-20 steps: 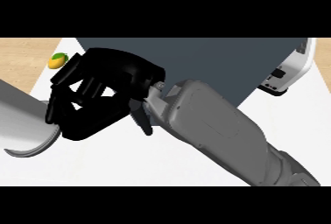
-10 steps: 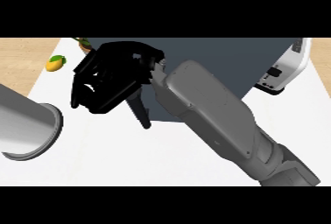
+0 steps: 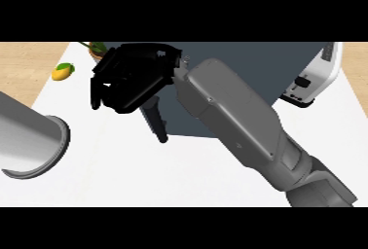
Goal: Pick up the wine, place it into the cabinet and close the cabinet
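1. A steep downward view onto a white surface (image 3: 187,170), with pale wood showing at its upper left and upper right corners
2. A dark blue-grey cabinet (image 3: 251,63) sits at the top centre of the surface
3. The right forearm (image 3: 244,126), grey and bulky, runs from the lower right corner up and left across the cabinet
4. The right hand (image 3: 133,78), black, is at the cabinet's upper left corner; its fingers are curled downward and to the left, and I cannot tell whether they are closed on anything
5. I cannot make out the wine; whether it is at the hand or inside the cabinet cannot be told
6. A grey cylinder with an open rim stands at the left edge; my left hand is out of view
7. A small yellow-orange fruit (image 3: 63,71) lies at the surface's upper left, well apart from the hand
8. A potted plant (image 3: 97,48) peeks out just beside the hand at the top
9. A white appliance (image 3: 316,78) stands at the upper right, beside the cabinet
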`<state>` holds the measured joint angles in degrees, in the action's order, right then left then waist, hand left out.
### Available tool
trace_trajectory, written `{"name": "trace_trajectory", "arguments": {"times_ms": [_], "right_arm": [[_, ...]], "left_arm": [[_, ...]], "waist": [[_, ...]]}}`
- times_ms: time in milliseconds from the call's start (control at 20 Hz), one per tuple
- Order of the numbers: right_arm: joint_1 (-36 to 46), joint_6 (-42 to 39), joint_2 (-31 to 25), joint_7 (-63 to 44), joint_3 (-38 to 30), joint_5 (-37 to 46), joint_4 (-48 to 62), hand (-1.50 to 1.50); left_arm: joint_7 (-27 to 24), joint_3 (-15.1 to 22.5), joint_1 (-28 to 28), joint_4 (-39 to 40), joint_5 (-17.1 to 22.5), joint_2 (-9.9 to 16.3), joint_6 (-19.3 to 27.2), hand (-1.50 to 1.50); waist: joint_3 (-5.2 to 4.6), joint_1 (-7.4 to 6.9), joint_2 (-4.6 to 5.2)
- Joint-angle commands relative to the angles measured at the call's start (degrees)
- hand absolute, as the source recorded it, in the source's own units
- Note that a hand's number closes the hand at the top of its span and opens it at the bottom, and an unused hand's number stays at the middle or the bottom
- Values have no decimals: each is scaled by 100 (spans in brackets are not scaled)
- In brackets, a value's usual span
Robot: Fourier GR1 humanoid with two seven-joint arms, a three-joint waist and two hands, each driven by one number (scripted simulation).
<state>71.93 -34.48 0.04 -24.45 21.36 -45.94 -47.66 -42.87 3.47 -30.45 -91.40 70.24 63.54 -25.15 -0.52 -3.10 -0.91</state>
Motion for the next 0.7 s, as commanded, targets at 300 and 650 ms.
{"name": "trace_trajectory", "arguments": {"times_ms": [300, 650], "right_arm": [[-6, 573, -735, 922, -462, 353, 756, 150], [262, 1228, -927, 1533, -253, 431, 984, 150]], "left_arm": [[-14, -383, 30, 68, 3, -95, -183, -150], [130, -369, 2, -91, -129, -132, -147, -150]], "waist": [[46, 79, 165], [39, 131, 214]]}}
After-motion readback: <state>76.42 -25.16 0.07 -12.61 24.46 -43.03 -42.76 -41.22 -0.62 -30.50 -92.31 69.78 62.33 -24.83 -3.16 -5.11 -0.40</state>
